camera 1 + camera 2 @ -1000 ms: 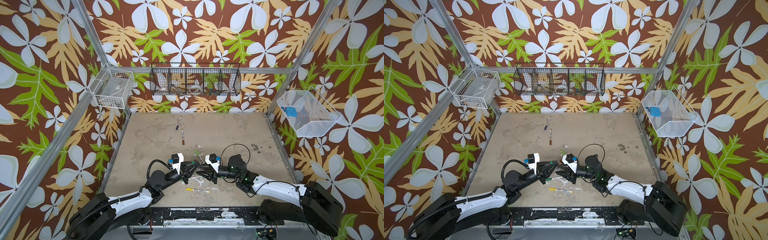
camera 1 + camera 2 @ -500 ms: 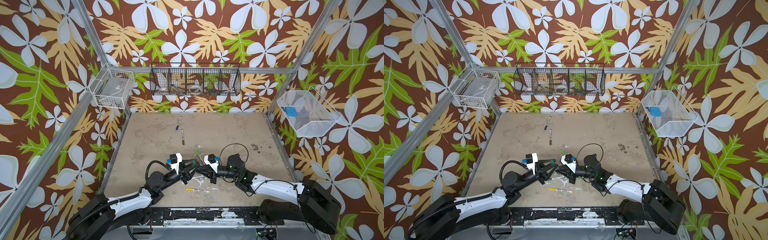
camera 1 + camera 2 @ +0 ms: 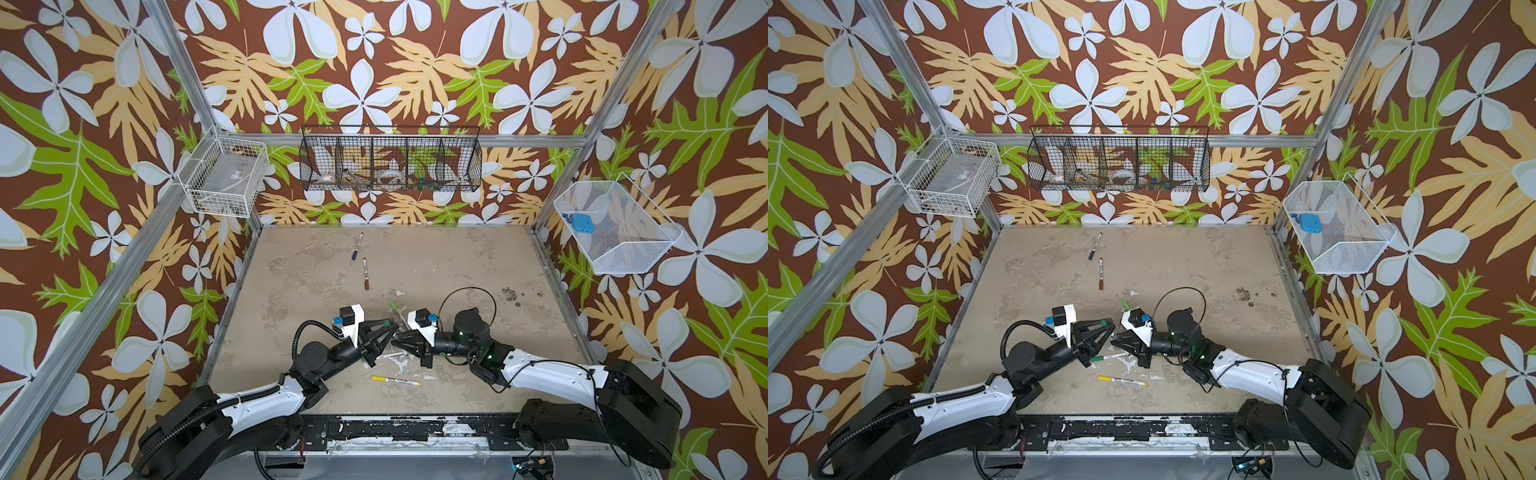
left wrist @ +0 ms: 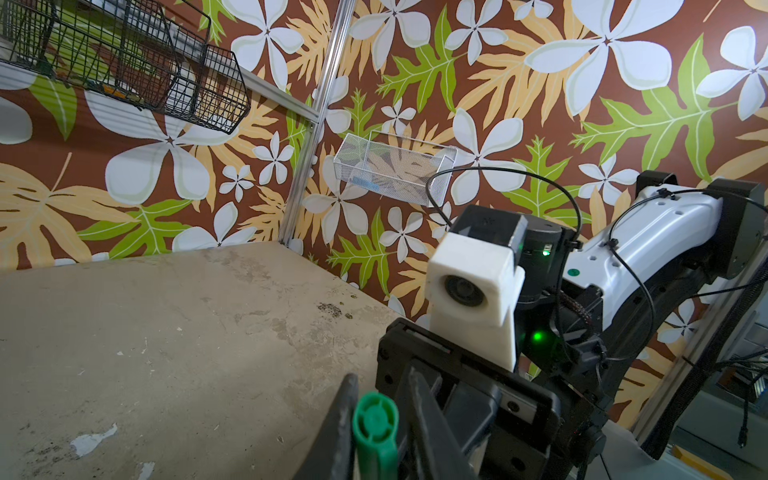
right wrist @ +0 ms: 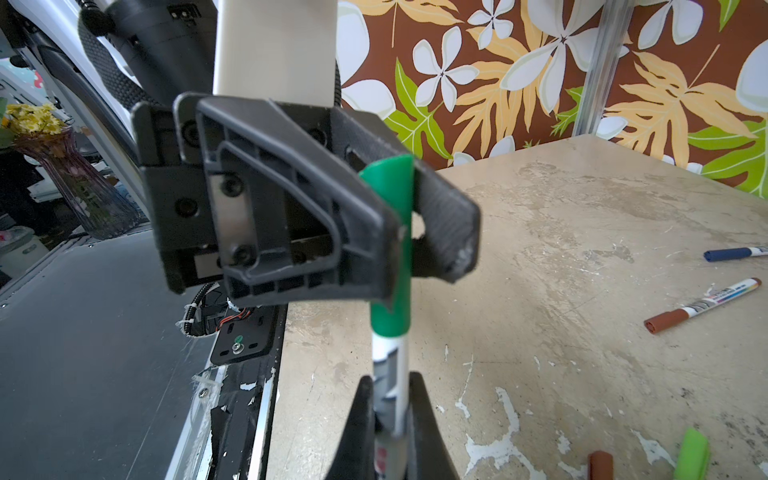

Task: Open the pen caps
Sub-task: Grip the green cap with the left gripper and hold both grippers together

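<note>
Left gripper (image 4: pixel 379 419): jaws clamped on the green cap (image 5: pixel 392 216), one finger on each side.
Right gripper (image 5: pixel 390 419): jaws clamped on the white barrel (image 5: pixel 388 361) of the same marker.
Green cap: butted against the barrel end with no visible gap; held clear of the table (image 3: pixel 457 257), near front centre.
Just beside: light green cap (image 5: pixel 692 457) and brown cap (image 5: pixel 600 465) on the table, cut by the frame edge.
Farther out: yellow-capped marker (image 3: pixel 395 380) toward the front; brown-capped marker (image 3: pixel 365 274) and blue-capped marker (image 3: pixel 356 246) toward the back.
</note>
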Robot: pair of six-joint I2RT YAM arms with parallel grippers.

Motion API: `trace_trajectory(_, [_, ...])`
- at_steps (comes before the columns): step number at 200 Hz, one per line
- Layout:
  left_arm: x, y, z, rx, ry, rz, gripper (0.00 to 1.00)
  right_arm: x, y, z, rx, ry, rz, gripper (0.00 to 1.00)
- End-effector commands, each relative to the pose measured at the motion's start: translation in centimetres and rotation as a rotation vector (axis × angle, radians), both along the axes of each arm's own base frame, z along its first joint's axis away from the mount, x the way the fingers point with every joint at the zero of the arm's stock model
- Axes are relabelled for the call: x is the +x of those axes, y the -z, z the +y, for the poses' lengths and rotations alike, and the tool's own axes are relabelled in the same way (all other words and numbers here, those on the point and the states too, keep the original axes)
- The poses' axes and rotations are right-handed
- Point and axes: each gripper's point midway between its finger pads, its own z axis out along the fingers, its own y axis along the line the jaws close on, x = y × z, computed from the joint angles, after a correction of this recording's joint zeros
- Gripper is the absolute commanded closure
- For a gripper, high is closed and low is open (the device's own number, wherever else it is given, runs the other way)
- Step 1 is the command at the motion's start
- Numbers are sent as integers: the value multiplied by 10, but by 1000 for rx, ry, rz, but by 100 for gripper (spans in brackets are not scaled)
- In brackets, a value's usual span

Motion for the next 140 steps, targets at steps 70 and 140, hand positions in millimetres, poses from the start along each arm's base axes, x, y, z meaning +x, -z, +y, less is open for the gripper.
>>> trace_trajectory(70, [6,-11,16,-60,-80,-1,100,17,11,0,-57,82,3,100])
trace_trajectory(140, [13,-13,34,-122,-139,29,100,36,30,-6,-187,196,-41,100])
